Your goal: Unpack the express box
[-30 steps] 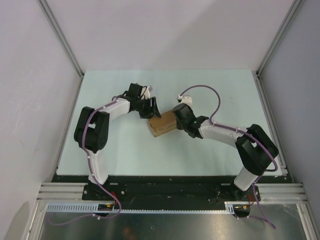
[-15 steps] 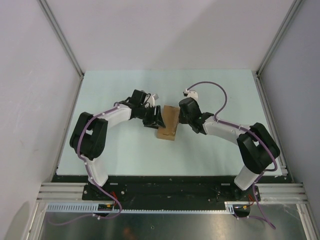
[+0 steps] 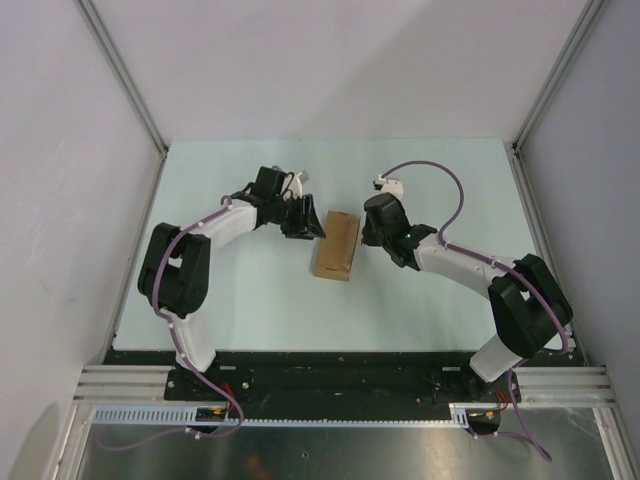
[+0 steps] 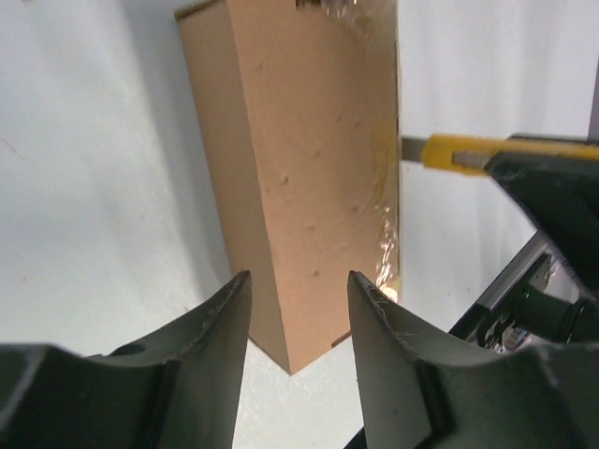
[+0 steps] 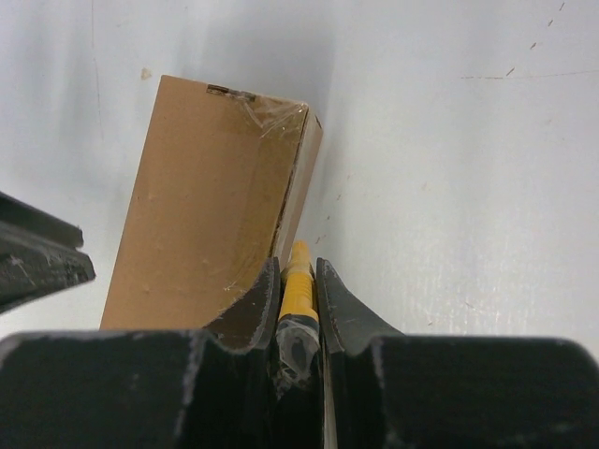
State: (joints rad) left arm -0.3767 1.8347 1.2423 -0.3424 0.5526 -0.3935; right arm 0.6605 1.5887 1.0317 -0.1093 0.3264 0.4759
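Observation:
The express box (image 3: 336, 245) is a plain brown cardboard box lying shut in the middle of the table, clear tape shining along its edge. My left gripper (image 3: 312, 226) is open at the box's left side. In the left wrist view the box (image 4: 299, 168) has its near corner between my open fingertips (image 4: 295, 285), apart from both. My right gripper (image 3: 367, 238) is at the box's right side, shut on the yellow utility knife (image 5: 298, 271). The knife's tip is at the box's right long edge (image 5: 285, 210). The knife also shows in the left wrist view (image 4: 459, 152), its blade against the box.
The pale table top (image 3: 240, 290) is bounded by white walls on the left, back and right. A black rail (image 3: 330, 360) runs along the near edge by the arm bases. The right arm's purple cable (image 3: 440, 190) loops above its wrist.
The box has turned from lying crosswise to lying nearly lengthwise away from the bases. My left gripper has drawn back a little to the box's upper left. The right gripper has followed the box's right side.

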